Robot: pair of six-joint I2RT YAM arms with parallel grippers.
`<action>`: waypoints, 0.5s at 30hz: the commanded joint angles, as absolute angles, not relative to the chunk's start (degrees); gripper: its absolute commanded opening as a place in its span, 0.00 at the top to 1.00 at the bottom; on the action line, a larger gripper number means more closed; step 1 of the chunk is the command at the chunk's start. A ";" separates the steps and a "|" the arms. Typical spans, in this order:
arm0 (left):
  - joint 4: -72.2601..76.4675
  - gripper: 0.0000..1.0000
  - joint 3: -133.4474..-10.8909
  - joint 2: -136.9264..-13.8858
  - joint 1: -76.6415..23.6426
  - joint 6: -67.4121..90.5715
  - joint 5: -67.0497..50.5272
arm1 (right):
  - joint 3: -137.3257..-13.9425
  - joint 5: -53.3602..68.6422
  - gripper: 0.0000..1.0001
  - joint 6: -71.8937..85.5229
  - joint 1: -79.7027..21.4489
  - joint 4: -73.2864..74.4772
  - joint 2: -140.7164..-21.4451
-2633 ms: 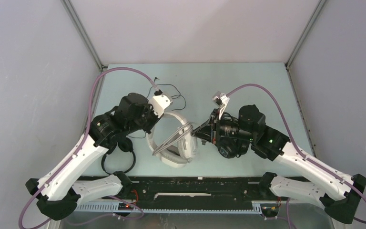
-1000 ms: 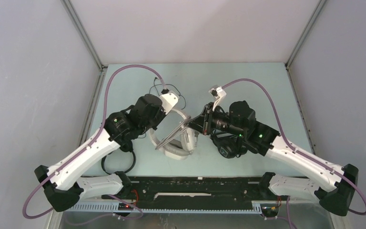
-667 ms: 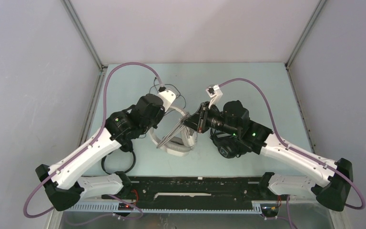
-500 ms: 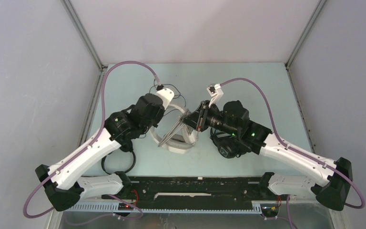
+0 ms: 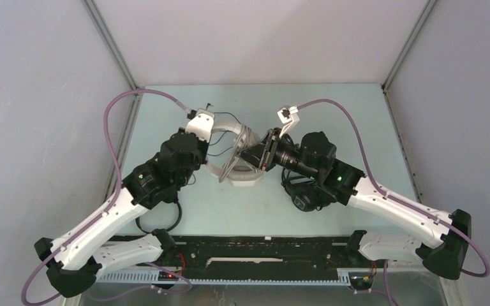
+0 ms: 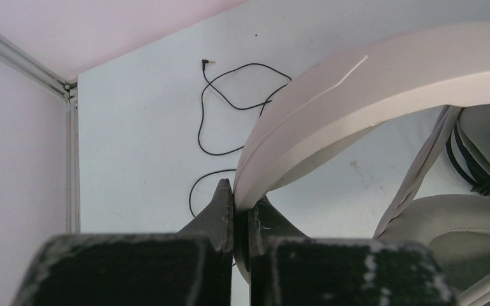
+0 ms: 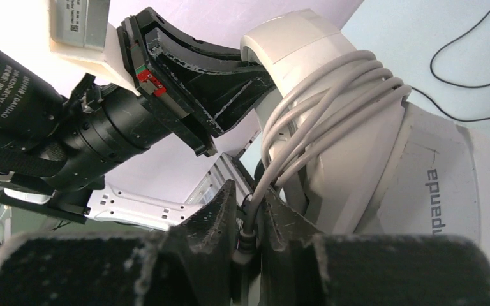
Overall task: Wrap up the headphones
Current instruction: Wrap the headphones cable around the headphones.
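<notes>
White-grey headphones sit at mid-table between the two wrists, a little farther from the arm bases than a second ago and turned more on edge. The left gripper is clamped on the rim of the headband; its wrist has swung toward the far left, which has rotated the set. The right gripper pinches the grey cable just below the coils, with several turns already lying around the band beside an earcup. That rotation seems to have laid on more cable, so this pair looks nearly wrapped, with only the tail left to secure. A bulky black pair waits under the right arm, and a thin black cable lies loose on the table.
</notes>
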State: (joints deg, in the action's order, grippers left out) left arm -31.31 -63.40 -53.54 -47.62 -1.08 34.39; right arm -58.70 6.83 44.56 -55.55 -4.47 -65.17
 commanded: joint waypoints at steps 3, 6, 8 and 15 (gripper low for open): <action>-19.36 1.00 -61.70 -50.60 -47.05 0.09 39.14 | -63.11 6.34 0.77 40.11 -56.13 -2.73 -61.85; -16.88 1.00 -60.74 -49.02 -47.07 0.09 39.63 | -63.19 5.98 0.75 38.87 -56.12 -1.41 -60.33; -15.18 1.00 -60.12 -48.15 -47.05 0.09 40.19 | -63.14 6.22 0.74 38.32 -56.14 -1.01 -59.56; -11.28 1.00 -60.18 -48.15 -47.10 0.09 41.00 | -63.65 7.81 0.94 36.42 -56.65 -3.60 -58.38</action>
State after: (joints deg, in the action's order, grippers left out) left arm -22.31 -60.20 -48.84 -47.68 -2.11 35.86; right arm -60.51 5.61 38.52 -55.55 -1.54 -60.01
